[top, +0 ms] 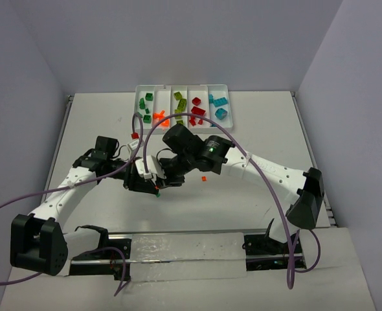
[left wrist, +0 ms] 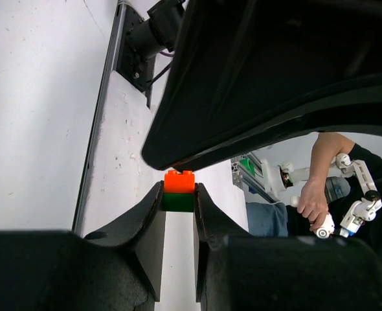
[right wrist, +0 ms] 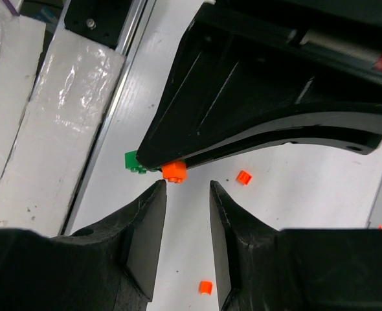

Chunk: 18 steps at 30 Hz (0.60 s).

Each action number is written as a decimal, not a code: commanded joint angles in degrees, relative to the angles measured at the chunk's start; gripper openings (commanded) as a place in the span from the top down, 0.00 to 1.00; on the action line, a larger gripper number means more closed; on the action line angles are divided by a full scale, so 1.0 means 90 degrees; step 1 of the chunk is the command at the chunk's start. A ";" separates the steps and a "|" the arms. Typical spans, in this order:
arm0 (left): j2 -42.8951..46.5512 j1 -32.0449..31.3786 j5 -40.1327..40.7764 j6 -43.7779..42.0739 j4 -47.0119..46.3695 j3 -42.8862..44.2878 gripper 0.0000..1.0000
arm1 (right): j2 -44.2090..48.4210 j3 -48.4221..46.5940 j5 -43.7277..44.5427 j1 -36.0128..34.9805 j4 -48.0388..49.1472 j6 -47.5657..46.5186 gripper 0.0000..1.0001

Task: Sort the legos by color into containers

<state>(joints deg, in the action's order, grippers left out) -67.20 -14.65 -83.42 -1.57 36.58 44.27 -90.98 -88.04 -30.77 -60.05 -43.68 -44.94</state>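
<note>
**Desk:** Where is the piece in play?

**Photographer:** Mid-table, well short of the white plastic five-compartment tray [top: 182, 87] at the far edge. The left gripper [left wrist: 178, 206] is clenched on a two-brick stack. The dark green plastic brick [left wrist: 178, 202] is pinched between its fingers, and the orange plastic brick [left wrist: 179, 181] juts out past the tips.

**Desk:** And the other arm?

**Photographer:** The right gripper [right wrist: 186, 189] is released and holds nothing. The orange brick sits just ahead of its parted jaws, a touch towards the left-hand finger in its own camera. The two grippers face each other almost nose to nose.

**Desk:** What does the next move turn on?

**Photographer:** The look of it is a pull-apart. The stack's long axis points out of the left gripper, so the right one needs to close on the orange end alone.

**Desk:** Do the views disagree?

**Photographer:** They add to each other. The left wrist best shows the clamp on green. Only the right wrist shows the gap to orange, plus two loose orange bits [right wrist: 243, 177] on the table [top: 256, 129]. From above, the stack shows small at the gripper tips.
</note>
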 commanded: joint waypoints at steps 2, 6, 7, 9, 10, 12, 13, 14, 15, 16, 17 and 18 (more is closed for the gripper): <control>0.0046 -0.0044 -0.1532 0.0021 -0.0138 0.0151 1.00 | 0.0262 0.0135 0.0094 -0.0068 0.0115 -0.0114 0.60; -0.0033 -0.0052 -0.1532 0.0008 -0.0138 0.0179 1.00 | 0.0226 0.0075 0.0139 -0.0076 0.0204 -0.0026 0.60; -0.0044 -0.0052 -0.1532 -0.0002 -0.0129 0.0179 1.00 | 0.0216 0.0045 0.0158 -0.0076 0.0215 -0.0016 0.60; -0.0097 -0.0052 -0.1532 -0.0002 -0.0134 0.0184 1.00 | 0.0172 -0.0063 0.0182 -0.0096 0.0258 0.0023 0.60; -0.0117 -0.0052 -0.1530 -0.0002 -0.0138 0.0190 1.00 | 0.0154 -0.0103 0.0195 -0.0102 0.0263 0.0036 0.60; -0.0150 -0.0052 -0.1522 0.0007 -0.0138 0.0198 1.00 | 0.0129 -0.0158 0.0244 -0.0143 0.0263 0.0061 0.60; -0.0177 -0.0043 -0.1522 0.0008 -0.0130 0.0216 1.00 | 0.0120 -0.0177 0.0254 -0.0153 0.0263 0.0071 0.60; -0.0180 -0.0042 -0.1522 0.0008 -0.0129 0.0218 1.00 | 0.0119 -0.0196 0.0264 -0.0163 0.0263 0.0080 0.60; -0.0213 -0.0047 -0.1522 0.0017 -0.0129 0.0227 1.00 | 0.0114 -0.0212 0.0279 -0.0188 0.0258 0.0091 0.60; -0.0248 -0.0051 -0.1522 0.0027 -0.0129 0.0237 1.00 | 0.0109 -0.0227 0.0295 -0.0213 0.0253 0.0101 0.60; -0.0262 -0.0045 -0.1522 0.0027 -0.0129 0.0244 1.00 | 0.0109 -0.0227 0.0308 -0.0233 0.0253 0.0101 0.60; -0.0278 -0.0048 -0.1522 0.0027 -0.0123 0.0252 1.00 | 0.0114 -0.0222 0.0324 -0.0253 0.0253 0.0101 0.60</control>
<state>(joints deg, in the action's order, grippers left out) -69.07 -14.70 -83.92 -1.52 36.58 44.29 -90.94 -87.23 -28.62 -61.13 -43.28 -44.63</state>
